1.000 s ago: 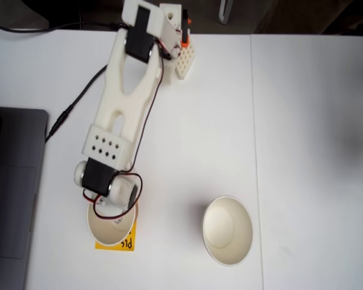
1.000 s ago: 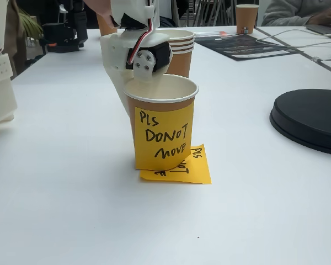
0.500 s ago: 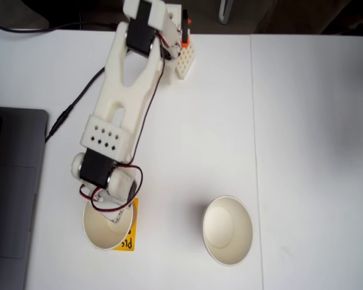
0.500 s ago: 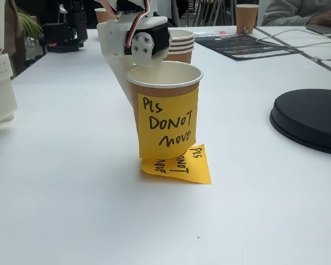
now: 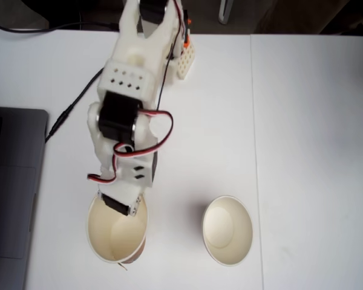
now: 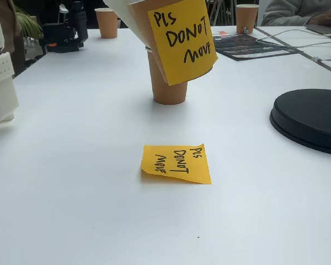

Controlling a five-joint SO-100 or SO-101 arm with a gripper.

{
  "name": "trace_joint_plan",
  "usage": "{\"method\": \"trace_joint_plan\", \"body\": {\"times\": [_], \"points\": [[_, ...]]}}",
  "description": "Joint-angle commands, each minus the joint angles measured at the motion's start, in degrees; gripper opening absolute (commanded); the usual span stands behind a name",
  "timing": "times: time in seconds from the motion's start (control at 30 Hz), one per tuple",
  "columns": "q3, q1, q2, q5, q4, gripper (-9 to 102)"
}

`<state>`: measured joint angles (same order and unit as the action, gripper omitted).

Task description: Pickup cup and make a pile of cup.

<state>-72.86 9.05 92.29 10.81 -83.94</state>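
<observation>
So right now I've got the cup (image 5: 116,232) up off the desk (image 5: 302,121), pinched by its rim in the jaws (image 5: 122,205), one finger inside the mouth and the other outside as far as I can tell from the top-down fixed view. It's thin paper, so basically weightless but squishy; I'd guess too hard a squeeze ovals the rim, and the wall is smooth enough to slip. The rim seems the right place to hold it.

The pile of cup (image 5: 227,230) sits on the desk to the right in that view, well apart.

The low fixed view gives me what the top one can't: the cup (image 6: 154,25) is tilted in the air with a sticky note (image 6: 182,38) stuck on its wall, another note (image 6: 176,163) is left flat on the desk, and the pile (image 6: 170,83) stands behind.
</observation>
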Motion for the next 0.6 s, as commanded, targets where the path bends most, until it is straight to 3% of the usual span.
{"method": "trace_joint_plan", "body": {"times": [0.0,0.57], "points": [[3.52,-2.55,8.79,-0.44,-0.70,-7],[4.66,-17.14,20.39,-0.09,-5.89,-7]]}}
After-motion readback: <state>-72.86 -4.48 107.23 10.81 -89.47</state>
